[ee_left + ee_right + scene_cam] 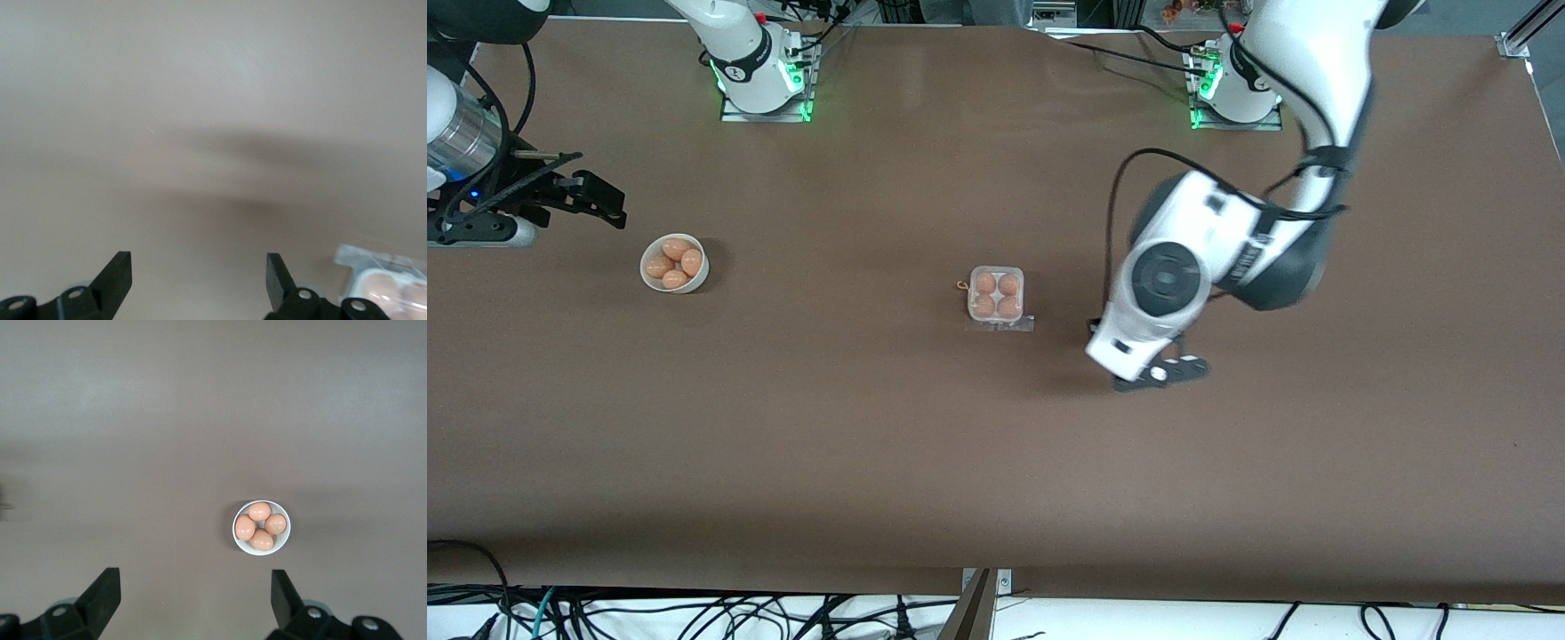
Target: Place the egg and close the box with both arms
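Front view: box point(997, 270) at mid-frame on the brown table point(871, 462), all four cells filled with brown eggs point(996, 294). Strip of clear plastic at the box's lower edge, nearer the camera; lid shut or open, cannot tell. Small tan scrap just beside the box, toward the right arm's end.

Left arm point(1227, 249) reaching down from the upper edge of the frame, bent at mid-frame. Left gripper point(1161, 373) well up over bare table, lower in the frame than the box and toward the left arm's end of it, touching nothing. Left wrist view: left gripper point(199, 270) with black fingers point(119, 270) spread wide, only tabletop between them; corner of the box point(363, 283) visible off to one side of the fingers.

Right arm point(463, 133) waiting at the edge of the frame at its own end of the table. Right gripper point(600, 191) up over the table, near a round white bowl point(645, 267) of four more brown eggs point(676, 263), well apart from the box. Right wrist view: right gripper point(197, 587) with jaws wide apart and empty, bowl point(235, 528) beneath.
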